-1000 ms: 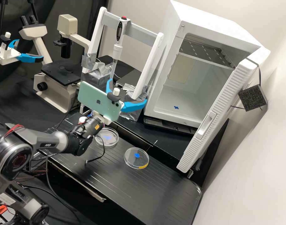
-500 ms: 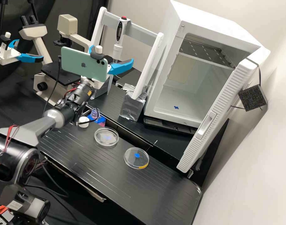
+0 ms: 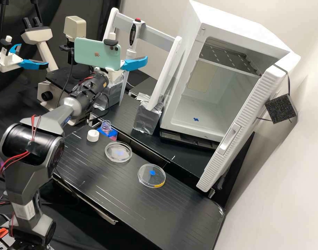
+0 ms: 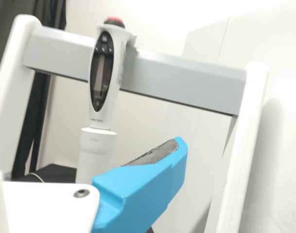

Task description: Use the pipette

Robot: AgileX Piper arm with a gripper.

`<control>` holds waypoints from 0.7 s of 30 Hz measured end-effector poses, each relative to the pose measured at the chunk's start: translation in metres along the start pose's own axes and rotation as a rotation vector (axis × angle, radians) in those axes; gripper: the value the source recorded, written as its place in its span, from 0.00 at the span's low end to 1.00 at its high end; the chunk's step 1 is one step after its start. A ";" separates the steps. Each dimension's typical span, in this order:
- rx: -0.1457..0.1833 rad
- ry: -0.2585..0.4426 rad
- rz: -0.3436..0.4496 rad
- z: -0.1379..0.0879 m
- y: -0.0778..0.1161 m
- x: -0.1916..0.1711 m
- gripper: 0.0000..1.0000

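High view has the tool spread near the pipette on the crossbar.

The arm is dark grey, with a glossy black drum at one joint, red wires looping over it and a pale label lower down; a rounded silver-grey collar meets the black wrist; a thin black cable runs alongside; the gripper is white, its plate bearing a round metal screw; a bright blue finger is angular and tapered, with a rough grey pad.
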 end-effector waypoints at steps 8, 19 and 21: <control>-0.013 -0.039 0.001 0.008 0.007 0.022 0.00; -0.010 -0.052 0.012 0.013 0.012 0.025 0.00; -0.009 -0.053 0.009 0.013 0.012 0.025 0.00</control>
